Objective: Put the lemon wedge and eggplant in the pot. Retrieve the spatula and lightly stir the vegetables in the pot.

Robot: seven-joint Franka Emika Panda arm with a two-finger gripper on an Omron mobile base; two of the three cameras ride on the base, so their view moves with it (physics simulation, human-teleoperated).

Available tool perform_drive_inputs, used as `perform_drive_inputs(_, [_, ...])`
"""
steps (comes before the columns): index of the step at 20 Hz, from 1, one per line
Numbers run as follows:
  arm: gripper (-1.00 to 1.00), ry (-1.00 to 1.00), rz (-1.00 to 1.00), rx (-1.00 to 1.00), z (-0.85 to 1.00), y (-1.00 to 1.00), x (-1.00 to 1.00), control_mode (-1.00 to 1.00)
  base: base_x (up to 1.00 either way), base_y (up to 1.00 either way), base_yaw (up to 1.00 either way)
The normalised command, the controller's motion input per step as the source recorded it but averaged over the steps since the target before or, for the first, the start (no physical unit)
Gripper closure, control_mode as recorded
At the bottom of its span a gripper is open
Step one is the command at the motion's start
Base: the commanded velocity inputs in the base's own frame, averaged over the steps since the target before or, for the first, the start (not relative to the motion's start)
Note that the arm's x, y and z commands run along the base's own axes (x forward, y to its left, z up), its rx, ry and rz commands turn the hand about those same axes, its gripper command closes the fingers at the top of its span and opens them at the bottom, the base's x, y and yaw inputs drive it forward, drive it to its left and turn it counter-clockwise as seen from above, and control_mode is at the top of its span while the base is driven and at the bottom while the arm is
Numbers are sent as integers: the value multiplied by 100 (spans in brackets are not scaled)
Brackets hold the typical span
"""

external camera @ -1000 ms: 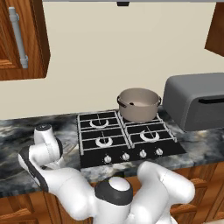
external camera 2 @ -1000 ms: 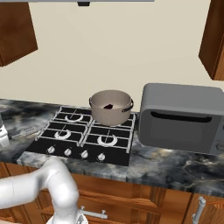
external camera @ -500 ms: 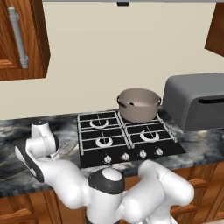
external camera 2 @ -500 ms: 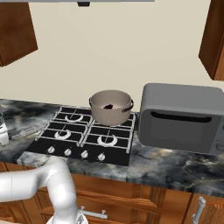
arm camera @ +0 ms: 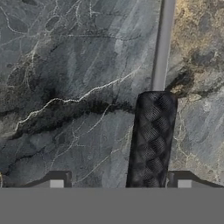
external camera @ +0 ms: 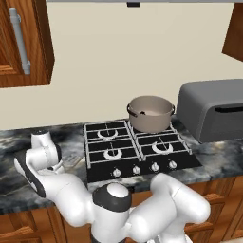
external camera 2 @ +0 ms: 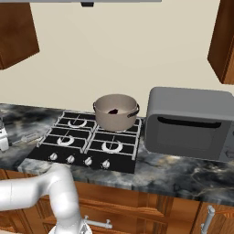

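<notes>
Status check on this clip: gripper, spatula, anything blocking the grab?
Gripper low over marble counter, fingers either side of spatula handle, not clamped. Something dark inside the pot. Nothing blocking.

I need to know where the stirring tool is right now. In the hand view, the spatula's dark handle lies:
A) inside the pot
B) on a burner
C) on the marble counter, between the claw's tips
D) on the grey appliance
C: the spatula lies flat on the marble counter, its dark handle between the open claw's tips.

Glossy white rounded arm (external camera: pixel 142 213) segments, dark grey joint caps; small dark tool (arm camera: pixel 120 181) fingertips with pale pads.
</notes>
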Motion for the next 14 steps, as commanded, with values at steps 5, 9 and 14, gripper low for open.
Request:
perform_drive_inputs(5, [100, 0, 0, 0, -40, -9, -12, -100, 0, 0, 0])
perform_drive_inputs(9, [100, -1, -1, 0, -9, -23, -40, -100, 0, 0, 0])
perform_drive_inputs(14, [100, -1, -6, 0, 12, -43, -31, -100, 0, 0, 0])
